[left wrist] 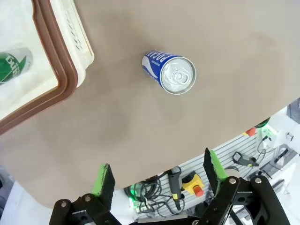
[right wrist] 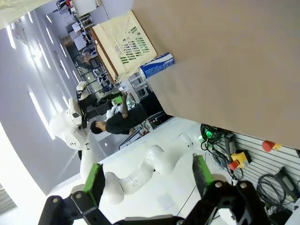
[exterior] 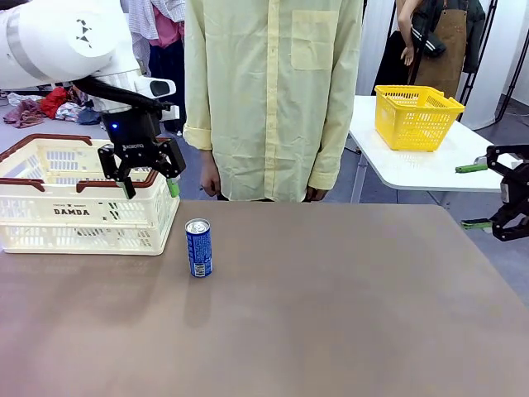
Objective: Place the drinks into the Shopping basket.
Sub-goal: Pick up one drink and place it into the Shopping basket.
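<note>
A blue drink can point(exterior: 198, 247) stands upright on the brown table, just right of the Shopping basket point(exterior: 50, 236). My left gripper point(exterior: 150, 187) hangs open and empty above the basket's right front corner. Looking down from the left wrist, the blue can point(left wrist: 169, 72) shows its silver top, and a green can point(left wrist: 14, 65) lies inside the basket point(left wrist: 61, 70). The left gripper point(left wrist: 158, 176) holds nothing. My right gripper point(exterior: 469, 196) is open off the table's right edge. From there the right gripper point(right wrist: 147, 177) sees the blue can point(right wrist: 157, 65) beside the basket point(right wrist: 124, 44).
A person in a pale yellow shirt point(exterior: 273, 99) stands at the table's far edge, hands down. A yellow mesh basket point(exterior: 416, 116) sits on a white side table point(exterior: 430, 169) at the back right. Bare tabletop point(exterior: 331, 306) spreads in front of and to the right of the can.
</note>
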Robot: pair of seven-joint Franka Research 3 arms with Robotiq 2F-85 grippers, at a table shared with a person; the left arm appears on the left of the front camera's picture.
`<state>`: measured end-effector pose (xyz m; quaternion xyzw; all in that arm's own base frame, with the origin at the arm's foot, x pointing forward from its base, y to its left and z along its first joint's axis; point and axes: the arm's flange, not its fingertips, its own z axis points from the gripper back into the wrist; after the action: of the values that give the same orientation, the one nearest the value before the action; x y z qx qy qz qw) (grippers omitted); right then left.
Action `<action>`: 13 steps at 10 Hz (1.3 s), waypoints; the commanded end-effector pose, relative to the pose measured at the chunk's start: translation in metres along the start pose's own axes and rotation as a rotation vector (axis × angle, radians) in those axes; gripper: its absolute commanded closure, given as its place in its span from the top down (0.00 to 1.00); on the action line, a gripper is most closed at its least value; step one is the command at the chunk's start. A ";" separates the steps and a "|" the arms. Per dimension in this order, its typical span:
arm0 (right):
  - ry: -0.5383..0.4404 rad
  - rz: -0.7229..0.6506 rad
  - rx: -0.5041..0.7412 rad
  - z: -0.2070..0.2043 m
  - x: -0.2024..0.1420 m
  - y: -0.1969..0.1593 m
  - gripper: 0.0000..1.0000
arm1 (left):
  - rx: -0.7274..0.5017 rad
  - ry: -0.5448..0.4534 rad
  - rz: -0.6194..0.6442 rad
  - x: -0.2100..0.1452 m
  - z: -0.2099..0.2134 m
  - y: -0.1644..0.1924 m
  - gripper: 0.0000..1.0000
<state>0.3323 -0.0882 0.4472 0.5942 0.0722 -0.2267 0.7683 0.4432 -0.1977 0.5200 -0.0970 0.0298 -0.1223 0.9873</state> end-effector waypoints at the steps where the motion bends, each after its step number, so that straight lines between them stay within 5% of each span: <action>1: 0.005 -0.018 -0.002 0.002 -0.003 0.003 1.00 | -0.022 0.012 -0.014 -0.001 0.000 -0.006 1.00; 2: 0.005 -0.018 -0.002 0.002 -0.003 0.003 1.00 | 0.000 0.000 0.000 0.000 0.000 0.000 1.00; 5: 0.005 -0.018 -0.002 0.002 -0.003 0.003 1.00 | 0.061 -0.124 0.371 -0.020 -0.031 -0.058 1.00; 8: 0.005 -0.018 -0.002 0.002 -0.003 0.003 1.00 | 0.166 -0.220 0.501 -0.024 -0.063 -0.089 1.00; 13: 0.005 -0.018 -0.002 0.002 -0.003 0.003 1.00 | 0.284 -0.333 0.376 0.025 -0.106 -0.088 1.00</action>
<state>0.3321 -0.0882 0.4473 0.5944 0.0725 -0.2265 0.7682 0.4252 -0.2981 0.4335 0.0268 -0.1215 0.0839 0.9887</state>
